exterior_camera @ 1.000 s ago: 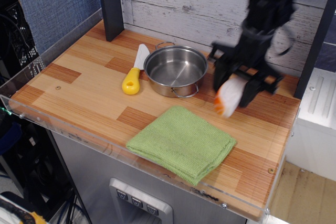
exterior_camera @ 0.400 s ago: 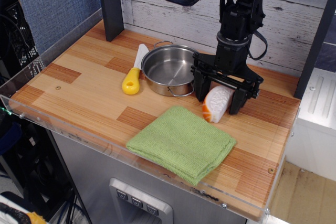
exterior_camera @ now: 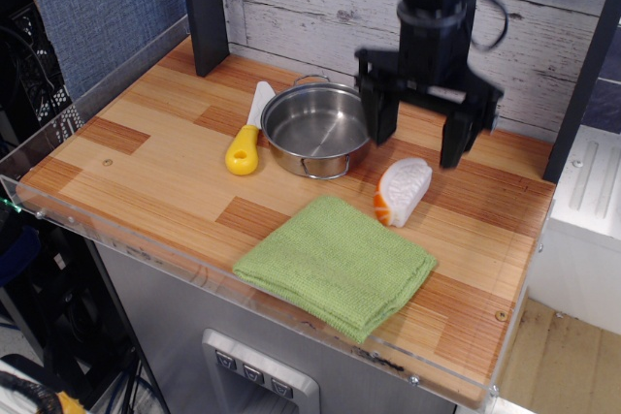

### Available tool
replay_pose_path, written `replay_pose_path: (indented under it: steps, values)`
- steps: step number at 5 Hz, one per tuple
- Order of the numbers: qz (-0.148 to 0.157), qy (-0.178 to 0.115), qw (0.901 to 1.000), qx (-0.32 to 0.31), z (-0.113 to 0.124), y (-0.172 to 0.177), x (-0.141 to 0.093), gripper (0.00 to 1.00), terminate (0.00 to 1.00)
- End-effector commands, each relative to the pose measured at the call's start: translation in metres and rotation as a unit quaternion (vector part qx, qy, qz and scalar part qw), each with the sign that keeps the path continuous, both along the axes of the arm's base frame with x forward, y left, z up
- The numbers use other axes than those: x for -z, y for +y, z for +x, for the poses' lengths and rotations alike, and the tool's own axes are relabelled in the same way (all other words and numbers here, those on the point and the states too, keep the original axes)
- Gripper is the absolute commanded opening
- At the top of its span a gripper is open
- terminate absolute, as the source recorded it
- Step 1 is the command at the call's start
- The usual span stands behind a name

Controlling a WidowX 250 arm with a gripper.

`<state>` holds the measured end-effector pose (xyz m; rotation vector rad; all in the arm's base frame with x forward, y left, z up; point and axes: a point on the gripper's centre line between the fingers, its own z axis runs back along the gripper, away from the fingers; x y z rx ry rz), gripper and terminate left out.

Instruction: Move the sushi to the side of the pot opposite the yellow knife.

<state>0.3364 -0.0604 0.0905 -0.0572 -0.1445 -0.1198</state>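
The sushi (exterior_camera: 402, 191), a white rice block with an orange layer on its left face, lies on the wooden table just right of the pot (exterior_camera: 316, 128). The pot is shiny steel with wire loop handles. The yellow knife (exterior_camera: 247, 139) lies against the pot's left side, blade pointing away. My gripper (exterior_camera: 417, 133) is open and empty, raised above the sushi, with its black fingers (exterior_camera: 376, 121) spread wide apart on either side.
A folded green cloth (exterior_camera: 335, 263) lies in front of the sushi near the table's front edge. A dark post (exterior_camera: 204, 7) stands at the back left. A plank wall closes the back. A clear acrylic lip (exterior_camera: 146, 239) runs along the front.
The gripper carried the sushi left toward the pot, set it on the table, opened and rose above it. The pot shifted slightly left.
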Motion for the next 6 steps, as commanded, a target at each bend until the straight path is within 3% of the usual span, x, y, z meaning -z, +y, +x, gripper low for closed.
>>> replay_pose_path:
  steps: [1,3,4,5,6]
  values:
    - [-0.003,-0.049,0.9982,-0.034,-0.021,0.021,-0.063,1.00,0.00]
    - [0.043,-0.001,0.9984,-0.036,-0.030,0.025,-0.070,1.00,0.00]
    - [0.043,0.025,0.9988,0.005,-0.033,0.029,-0.073,1.00,0.00]
    - [0.043,0.025,0.9988,0.005,-0.033,0.029,-0.073,1.00,0.00]
    - [0.043,0.025,0.9988,0.005,-0.033,0.029,-0.073,1.00,1.00]
